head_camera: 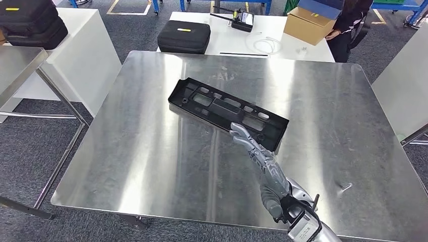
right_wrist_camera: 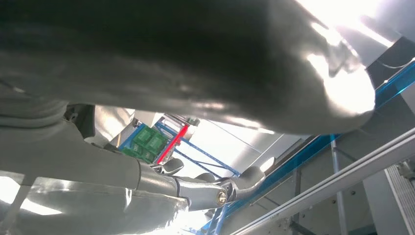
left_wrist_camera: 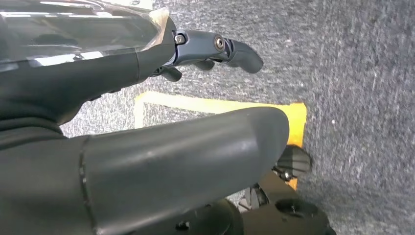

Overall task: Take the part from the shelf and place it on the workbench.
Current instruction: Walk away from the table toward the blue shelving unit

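The part (head_camera: 222, 106) is a long black plastic panel with several cut-outs, lying flat and slanted across the middle of the steel workbench (head_camera: 146, 151). My right hand (head_camera: 260, 159) reaches up from the near edge with fingers stretched out and holds nothing. Its fingertips (head_camera: 237, 130) sit at the part's near long edge, toward its right end. The right wrist view has the thumb (right_wrist_camera: 195, 73) large and close, with a finger (right_wrist_camera: 220, 196) extended. My left hand (left_wrist_camera: 147, 161) hangs over grey carpet, fingers loose and holding nothing.
Behind the workbench a white table (head_camera: 227, 45) carries a black case (head_camera: 184, 35) and a cardboard box (head_camera: 309, 22), with a person (head_camera: 348, 25) sitting beside it. Black cases (head_camera: 30, 22) lie on another white table at the left. A steel shelf (head_camera: 17, 68) stands at the left edge.
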You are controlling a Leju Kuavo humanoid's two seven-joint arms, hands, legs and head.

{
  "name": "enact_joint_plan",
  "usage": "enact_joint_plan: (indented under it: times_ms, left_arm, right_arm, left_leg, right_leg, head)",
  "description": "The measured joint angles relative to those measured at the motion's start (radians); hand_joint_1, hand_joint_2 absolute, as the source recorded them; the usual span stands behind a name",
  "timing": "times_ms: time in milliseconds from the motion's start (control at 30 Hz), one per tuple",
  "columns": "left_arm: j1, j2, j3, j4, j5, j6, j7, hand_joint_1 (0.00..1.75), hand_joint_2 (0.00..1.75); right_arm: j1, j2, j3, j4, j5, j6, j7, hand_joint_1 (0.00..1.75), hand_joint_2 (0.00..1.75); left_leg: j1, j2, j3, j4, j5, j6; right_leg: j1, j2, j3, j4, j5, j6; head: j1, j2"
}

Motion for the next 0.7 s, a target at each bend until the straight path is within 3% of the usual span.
enact_joint_plan:
  times_ms: [67, 133, 233, 267, 300, 333, 400, 467, 600, 700]
  left_arm:
    - [0.001, 0.000, 0.000, 0.000, 0.000, 0.000, 0.001, 0.00, 0.00]
    - [0.001, 0.001, 0.000, 0.000, 0.000, -0.001, 0.002, 0.00, 0.00]
    - [0.000, 0.001, 0.000, 0.000, 0.000, -0.003, 0.003, 0.00, 0.00]
    - [0.000, 0.001, 0.000, 0.000, 0.000, -0.003, 0.004, 0.00, 0.00]
    - [0.000, 0.001, 0.000, 0.000, 0.000, -0.004, 0.004, 0.00, 0.00]
    - [0.001, 0.000, 0.000, 0.000, 0.000, -0.004, 0.005, 0.00, 0.00]
    - [0.000, -0.001, 0.000, 0.000, 0.000, -0.003, 0.005, 0.00, 0.00]
    - [0.000, -0.001, 0.000, 0.000, 0.000, -0.003, 0.005, 0.00, 0.00]
    - [0.000, -0.002, 0.000, 0.000, 0.000, -0.003, 0.005, 0.00, 0.00]
    - [0.000, -0.002, 0.000, 0.000, 0.000, -0.002, 0.005, 0.00, 0.00]
  right_arm:
    - [-0.001, 0.002, -0.001, 0.000, 0.001, 0.000, 0.001, 0.00, 0.00]
    - [-0.002, 0.003, -0.004, 0.000, 0.001, 0.000, 0.002, 0.00, 0.00]
    - [-0.002, 0.004, -0.008, 0.001, 0.004, -0.001, 0.005, 0.00, 0.00]
    - [-0.001, 0.004, -0.008, 0.002, 0.006, -0.001, 0.006, 0.00, 0.00]
    - [0.000, 0.004, -0.008, 0.003, 0.008, -0.001, 0.008, 0.00, 0.00]
    - [0.000, 0.004, -0.008, 0.004, 0.008, -0.001, 0.009, 0.00, 0.00]
    - [-0.002, 0.004, -0.009, 0.005, 0.010, -0.001, 0.009, 0.00, 0.00]
    - [-0.004, 0.005, -0.009, 0.005, 0.010, -0.001, 0.010, 0.00, 0.00]
    - [-0.005, 0.005, -0.009, 0.005, 0.010, -0.001, 0.010, 0.00, 0.00]
    - [-0.005, 0.005, -0.010, 0.006, 0.009, -0.001, 0.010, 0.00, 0.00]
  left_leg:
    - [-0.003, 0.001, -0.001, -0.006, 0.008, 0.005]
    - [-0.001, 0.003, -0.001, -0.015, 0.020, 0.016]
    - [-0.001, 0.005, -0.007, -0.017, 0.028, 0.025]
    - [-0.001, 0.006, -0.009, -0.017, 0.029, 0.026]
    - [-0.002, 0.006, -0.010, -0.016, 0.029, 0.026]
    - [-0.002, 0.006, -0.010, -0.016, 0.030, 0.026]
    - [-0.002, 0.005, -0.007, -0.015, 0.029, 0.024]
    - [-0.004, 0.004, -0.006, -0.014, 0.029, 0.022]
    - [-0.005, 0.004, -0.007, -0.013, 0.029, 0.020]
    - [-0.010, 0.003, -0.013, -0.010, 0.030, 0.008]
  right_leg:
    - [-0.001, -0.001, -0.005, 0.000, 0.002, 0.010]
    - [-0.002, -0.002, -0.022, 0.032, -0.018, 0.016]
    - [-0.003, -0.003, -0.104, 0.219, -0.106, 0.013]
    - [-0.004, -0.003, -0.126, 0.274, -0.126, 0.015]
    - [-0.004, -0.003, -0.129, 0.291, -0.129, 0.021]
    - [-0.004, -0.004, -0.112, 0.265, -0.116, 0.029]
    - [-0.006, -0.006, -0.032, 0.120, -0.064, 0.042]
    - [-0.007, -0.008, 0.024, 0.011, -0.032, 0.045]
    - [-0.007, -0.009, 0.033, -0.008, -0.030, 0.044]
    - [-0.005, -0.007, 0.034, -0.013, -0.023, 0.023]
  head:
    - [0.000, 0.000]
    - [0.001, 0.000]
    - [0.002, 0.000]
    - [0.002, 0.000]
    - [0.002, 0.000]
    - [0.002, 0.000]
    - [0.002, 0.000]
    - [0.002, 0.000]
    - [0.003, 0.000]
    - [0.001, 0.000]
